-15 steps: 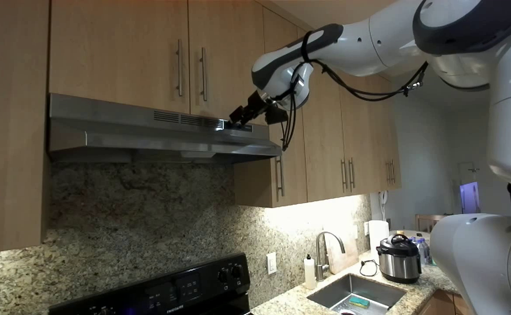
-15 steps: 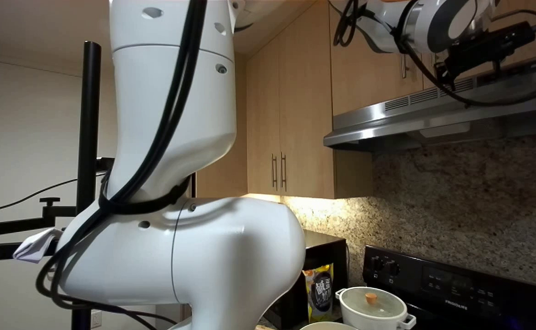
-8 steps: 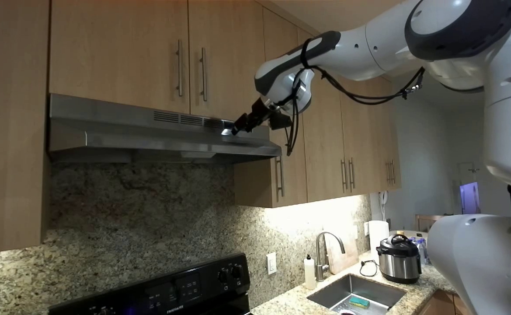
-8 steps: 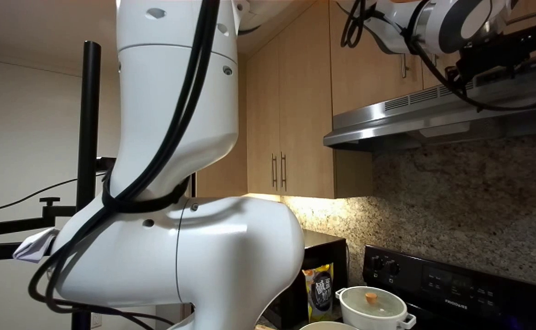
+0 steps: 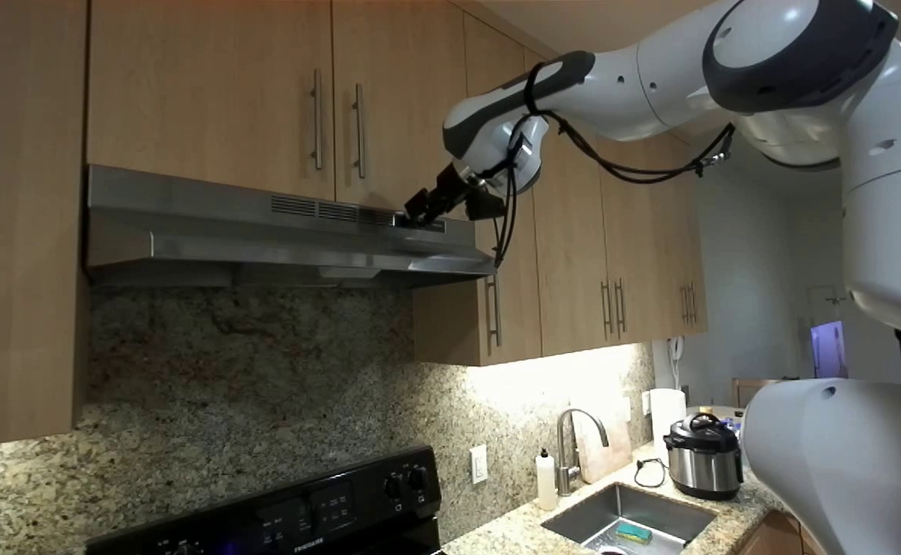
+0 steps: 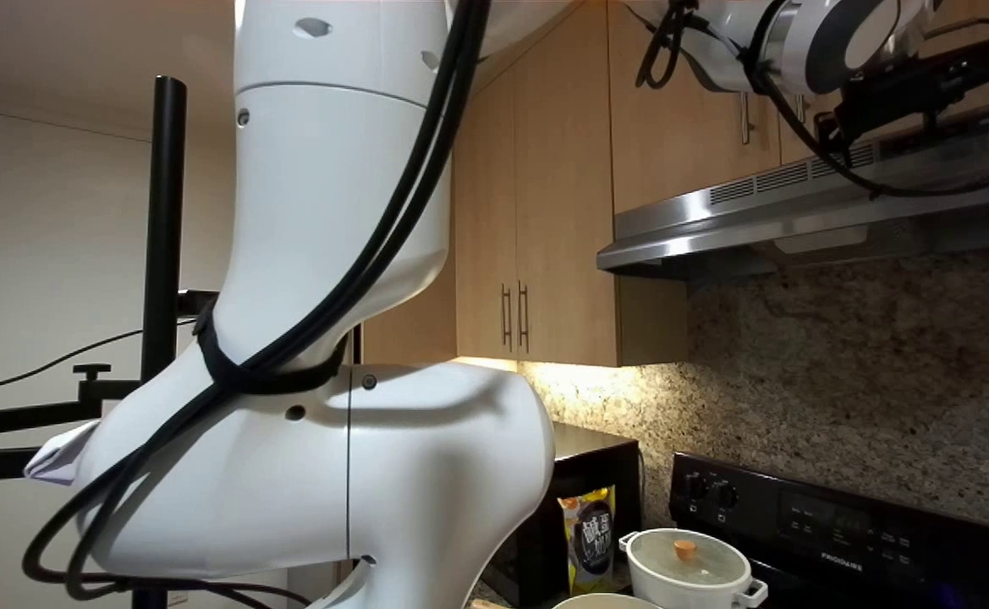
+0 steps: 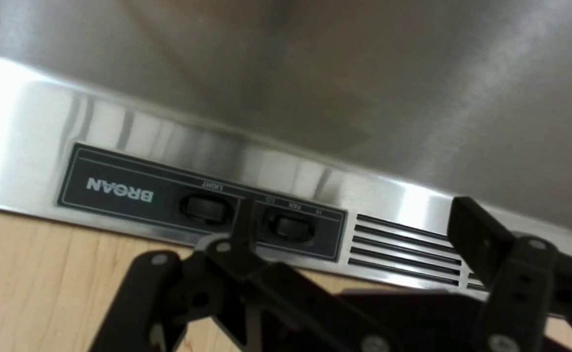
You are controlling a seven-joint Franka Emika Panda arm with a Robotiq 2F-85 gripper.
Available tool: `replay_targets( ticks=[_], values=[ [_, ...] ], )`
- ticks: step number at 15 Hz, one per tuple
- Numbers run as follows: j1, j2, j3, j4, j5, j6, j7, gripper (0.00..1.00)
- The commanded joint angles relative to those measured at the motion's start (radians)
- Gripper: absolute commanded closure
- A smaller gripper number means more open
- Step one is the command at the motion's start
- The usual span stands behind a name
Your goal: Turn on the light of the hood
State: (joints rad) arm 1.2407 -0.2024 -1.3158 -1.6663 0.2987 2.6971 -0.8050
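Observation:
The stainless steel hood (image 5: pixel 265 239) hangs under wooden cabinets; it shows also in an exterior view (image 6: pixel 714 224). In the wrist view its dark control panel appears upside down, with a light switch (image 7: pixel 206 209) and a fan switch (image 7: pixel 293 228). My gripper (image 7: pixel 356 217) is open and empty, with its fingers wide apart. One finger lies in front of the panel between the two switches; the other is over the vent slots. Whether a finger touches the panel I cannot tell. The gripper (image 5: pixel 413 214) is at the hood's upper front face. The pale lens (image 6: pixel 822 239) under the hood looks unlit.
Cabinet doors with bar handles (image 5: pixel 359 131) are just above the hood. Black cables (image 5: pixel 508 223) hang from the wrist. Below are the black stove (image 5: pixel 304 505), a lidded white pot (image 6: pixel 689 562), the sink (image 5: pixel 620 512) and a pressure cooker (image 5: pixel 703 459).
My gripper dipped slightly down and right half a second ago; now it is back up and left at the panel. The upper arm has shifted left in an exterior view.

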Motion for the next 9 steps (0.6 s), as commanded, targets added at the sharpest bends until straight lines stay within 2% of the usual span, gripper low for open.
replay_targets(
  ticks=[1, 9],
  values=[
    [0.092, 0.019, -0.101, 0.031, 0.024, 0.001, -0.028, 0.00],
    [0.307, -0.002, -0.303, 0.063, -0.021, 0.002, 0.001, 0.00]
  ],
)
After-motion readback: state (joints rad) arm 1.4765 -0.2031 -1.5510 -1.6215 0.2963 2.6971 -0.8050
